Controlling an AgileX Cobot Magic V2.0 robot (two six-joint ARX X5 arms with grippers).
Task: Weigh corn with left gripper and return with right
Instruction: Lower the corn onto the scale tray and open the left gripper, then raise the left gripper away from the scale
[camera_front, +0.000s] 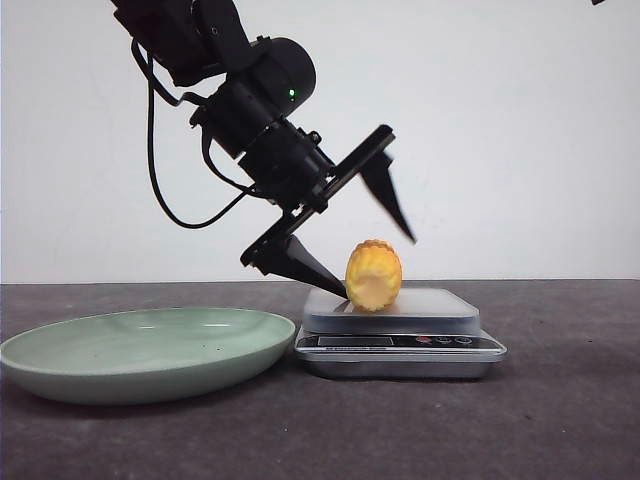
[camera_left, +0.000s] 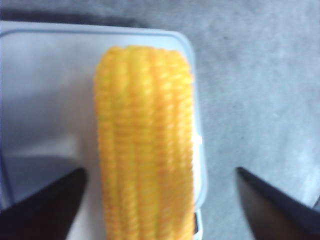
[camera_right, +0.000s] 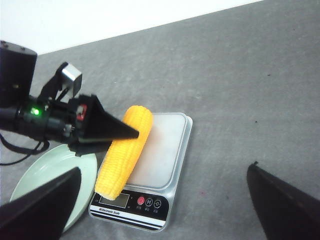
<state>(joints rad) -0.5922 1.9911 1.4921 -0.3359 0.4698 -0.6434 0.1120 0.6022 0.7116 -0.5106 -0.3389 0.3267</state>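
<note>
A dark grey table (camera_front: 560, 420) with a slightly rough, felt-like surface carries two things. A pale green plate (camera_front: 140, 352), wide and shallow, sits on its left part in the front view. Just right of it, almost touching the plate's rim, stands a silver scale (camera_front: 400, 345) with a pale flat platform, and a dark front strip holding a display and small round buttons. The right wrist view shows the plate (camera_right: 50, 172) and the scale (camera_right: 150, 185) side by side on the same grey surface (camera_right: 240, 90), which runs back to a white wall.
</note>
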